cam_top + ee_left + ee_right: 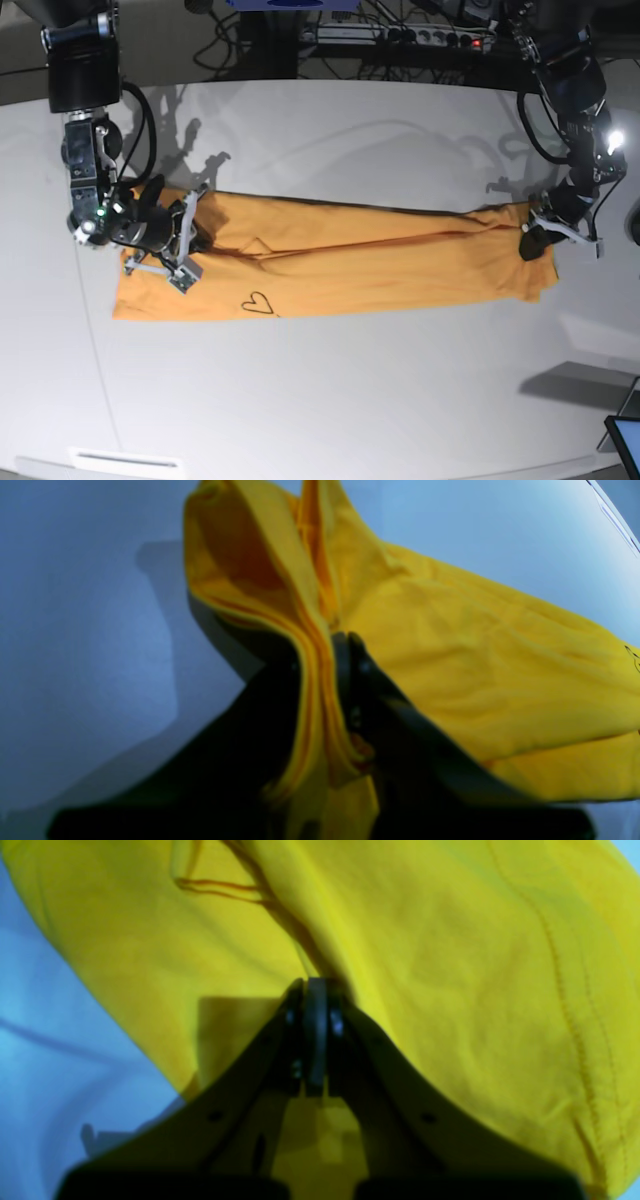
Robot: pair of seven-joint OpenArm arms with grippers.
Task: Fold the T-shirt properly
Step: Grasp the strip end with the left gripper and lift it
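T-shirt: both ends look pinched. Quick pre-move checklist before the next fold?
1. Left gripper shut on T-shirt edge, layers bunched between the jaws: ok.
2. Right gripper shut on cloth: ok.
3. Shirt lies as a long folded band on the table: ok.
4. Band flat: not ok, creases along the middle.
5. Both layers caught in the right grip: cannot tell.
6. Small heart mark on the near edge faces up: ok.

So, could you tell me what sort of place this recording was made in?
Probably a robotics lab or test bench: a bare white table holding one T-shirt, two robot arms at its ends, and cables with a power strip behind the table.
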